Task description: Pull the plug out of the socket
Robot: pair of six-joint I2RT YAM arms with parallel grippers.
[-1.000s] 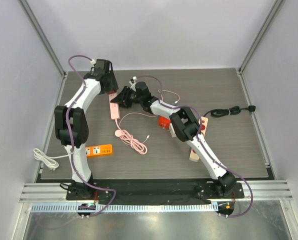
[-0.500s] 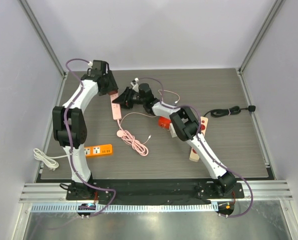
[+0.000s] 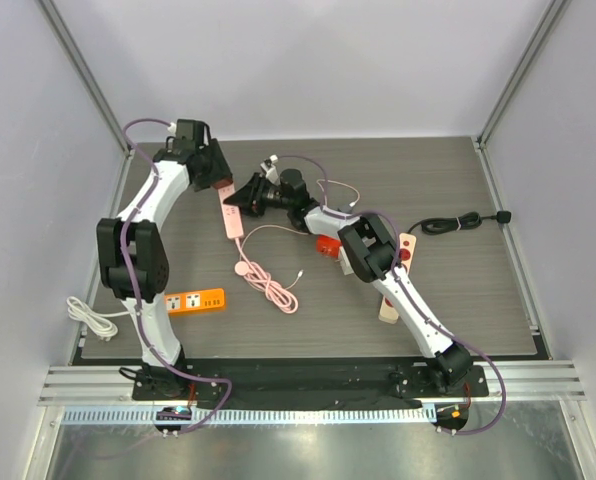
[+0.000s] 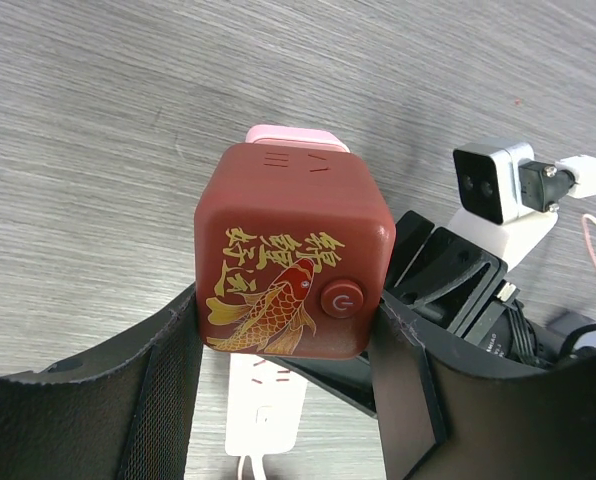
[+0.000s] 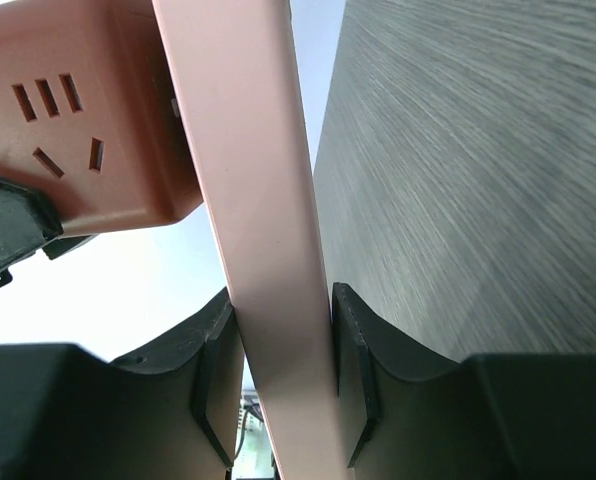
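On the grey table [image 3: 458, 290], left gripper [image 4: 288, 340] pinches the red plug [image 4: 288, 250]; right gripper [image 5: 283, 360] clamps the pink socket [image 5: 248, 200].

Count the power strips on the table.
3. A pink strip at far centre, held in the right gripper; an orange strip at near left; a beige strip at near right, partly under the right arm. A red item beside it may be another.
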